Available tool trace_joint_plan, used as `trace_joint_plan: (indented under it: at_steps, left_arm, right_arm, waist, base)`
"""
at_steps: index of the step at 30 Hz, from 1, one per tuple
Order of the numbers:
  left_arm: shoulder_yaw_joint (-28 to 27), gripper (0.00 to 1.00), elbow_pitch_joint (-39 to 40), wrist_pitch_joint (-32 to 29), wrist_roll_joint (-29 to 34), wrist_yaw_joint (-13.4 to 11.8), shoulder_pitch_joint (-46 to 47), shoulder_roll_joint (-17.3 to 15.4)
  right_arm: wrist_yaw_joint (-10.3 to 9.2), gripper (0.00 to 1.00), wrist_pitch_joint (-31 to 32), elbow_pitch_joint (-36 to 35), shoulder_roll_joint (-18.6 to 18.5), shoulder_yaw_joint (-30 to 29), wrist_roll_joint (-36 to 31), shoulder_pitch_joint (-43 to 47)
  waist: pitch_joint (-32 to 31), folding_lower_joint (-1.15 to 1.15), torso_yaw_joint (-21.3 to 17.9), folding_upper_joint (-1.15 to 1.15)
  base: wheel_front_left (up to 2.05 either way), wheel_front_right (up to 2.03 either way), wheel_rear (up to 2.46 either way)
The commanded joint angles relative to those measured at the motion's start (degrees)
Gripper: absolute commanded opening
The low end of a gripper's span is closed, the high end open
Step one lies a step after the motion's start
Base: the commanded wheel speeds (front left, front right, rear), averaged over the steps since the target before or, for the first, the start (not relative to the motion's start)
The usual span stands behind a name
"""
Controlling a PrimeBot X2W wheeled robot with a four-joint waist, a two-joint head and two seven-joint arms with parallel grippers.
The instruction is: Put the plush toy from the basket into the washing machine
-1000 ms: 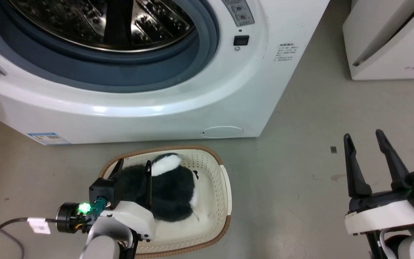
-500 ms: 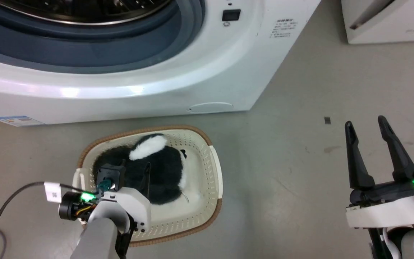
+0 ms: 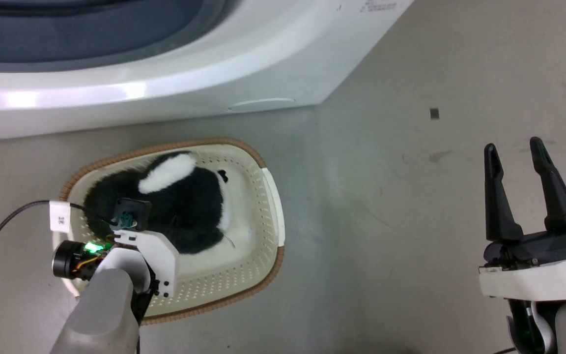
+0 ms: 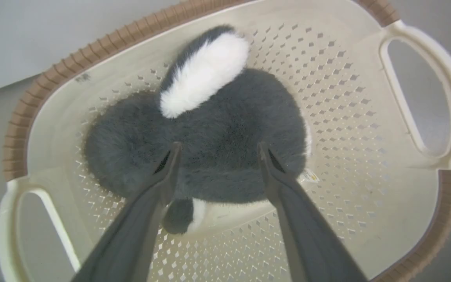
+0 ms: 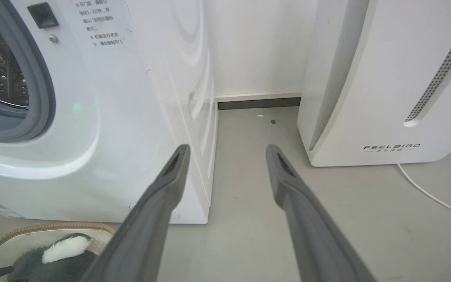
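The washing machine [image 3: 165, 73] is taking up the top of the head view, its white front curving down to the grey floor [image 3: 386, 221], and in the right wrist view a white slanted appliance [image 5: 366, 78] is standing well apart from it to the right. The basket [image 3: 189, 144] is sitting on the floor just in front of the machine, close to it, though I cannot tell whether the two are touching. The plush toy [image 3: 184, 206] is lying inside the basket, leaving much of its bottom bare, with its white tuft [image 4: 204, 78] pointing toward the brown rim on the machine's side and a small sewn label [image 4: 307, 176] showing at its edge. The right gripper [image 3: 513, 144] is hanging over bare floor at the lower right, far from the basket, its two fingers spread wide and holding nothing. The left gripper [image 4: 219, 145] is reaching down into the basket with its fingers spread apart, nothing clamped between them; in its wrist view both tips are lying over the dark fur of the toy's body, one on each side of its middle, below the tuft. Whether the tips are actually pressing into the fur cannot be told.
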State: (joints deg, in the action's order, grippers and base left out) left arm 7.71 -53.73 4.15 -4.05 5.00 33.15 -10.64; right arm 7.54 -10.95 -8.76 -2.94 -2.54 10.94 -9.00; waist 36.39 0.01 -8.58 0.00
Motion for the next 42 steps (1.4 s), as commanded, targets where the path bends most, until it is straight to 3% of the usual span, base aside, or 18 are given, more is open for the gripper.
trace_joint_plan:
  at_steps: [1, 26, 27, 28, 35, 42]
  left_arm:
    - [0.5, 1.0, -1.6, -0.2, 0.2, 0.3, 1.9, -0.7]
    - [8.3, 1.0, -18.0, -0.9, 1.4, -0.1, 17.7, -5.3]
    - [8.4, 0.58, -18.6, -1.2, 1.0, 0.1, 18.0, -5.2]
    - [8.5, 0.0, -19.2, -1.1, 0.7, 0.4, 18.3, -5.1]
    - [8.7, 0.0, -20.0, 0.9, -1.0, 1.3, 17.8, -4.2]
    - [8.8, 0.0, -20.1, 4.3, -2.3, 1.5, 14.8, -2.8]
  right_arm:
    - [-0.04, 1.0, -0.6, -0.5, 0.0, 0.0, 0.7, -1.3]
    - [-0.05, 1.0, -3.7, -1.1, 0.1, 0.4, 7.8, -5.6]
    - [-0.05, 1.0, -3.8, -1.1, 0.1, 0.3, 8.0, -5.8]
    - [-0.05, 1.0, -3.9, -1.1, 0.1, 0.2, 8.1, -5.9]
    - [-0.05, 1.0, -4.1, -0.8, 0.1, -0.3, 8.0, -6.2]
    - [-0.05, 1.0, -4.1, 0.4, 0.1, -0.4, 7.6, -5.9]
  waist:
    - [2.1, -0.01, -1.2, 0.0]
    - [16.2, -0.01, -6.1, 0.0]
    - [16.6, -0.01, -6.2, 0.0]
    - [16.9, -0.01, -6.3, 0.0]
    - [15.1, -0.01, -5.6, 0.0]
    - [9.2, -0.01, -4.8, 0.0]
  base:
    - [0.0, 0.0, 0.0]
    - [0.0, 0.0, 0.0]
    - [0.0, 0.0, 0.0]
    - [0.0, 0.0, 0.0]
    - [0.0, 0.0, 0.0]
    - [0.0, 0.0, 0.0]
